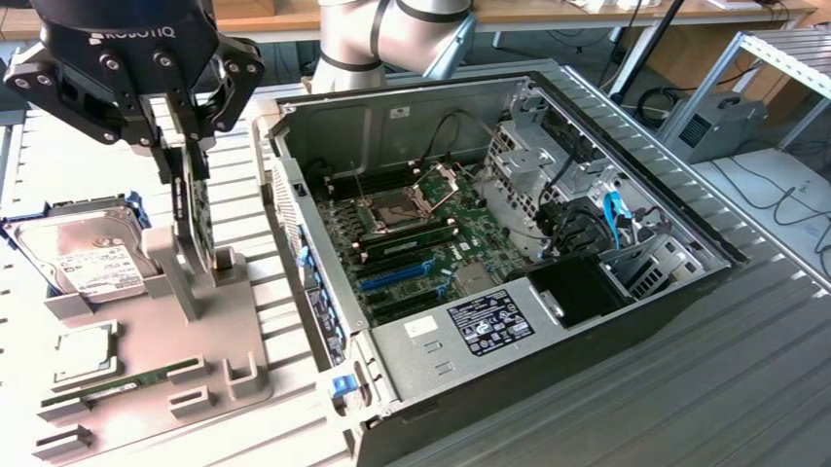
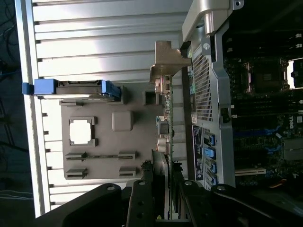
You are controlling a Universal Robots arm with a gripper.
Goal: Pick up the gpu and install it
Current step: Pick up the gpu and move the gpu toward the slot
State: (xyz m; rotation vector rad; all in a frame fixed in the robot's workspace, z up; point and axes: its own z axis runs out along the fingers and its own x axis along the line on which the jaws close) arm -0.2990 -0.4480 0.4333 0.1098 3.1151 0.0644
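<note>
Two jaws grip the gpu [image 1: 198, 219] by its upper edge, one on each black face, so the card stands on edge and upright between them. In the wrist view it runs edge-on away from the jaws, with its pale metal bracket [image 2: 163, 66] at the far end, near the outer wall of the computer case [image 1: 675, 209].

The card is over the grey holder plate [image 1: 195, 360], which lies on the ribbed metal table [image 1: 702, 399] just beside the case, on the exterior view's left. Its lower edge is level with the plate's upright posts. I cannot tell whether it has cleared them or sits between them.

On the same plate the hard drive [image 1: 85, 258] stands in its blue cradle, and the processor chip [image 1: 85, 352] and the green memory stick [image 1: 124, 381] lie in their recesses.

I judge the step in hand to be the pick-up: the grasp is made and the install is not yet done. Inside the open case the blue expansion slot [image 1: 396, 277] on the motherboard [image 1: 429, 224] lies bare.

The move from here calls for a straight rise clear of the posts. The card must be kept upright and carried over the case wall without clipping it.

The arm [image 1: 389, 34] reaches in from behind the case, its wrist pointing straight down over the plate.
</note>
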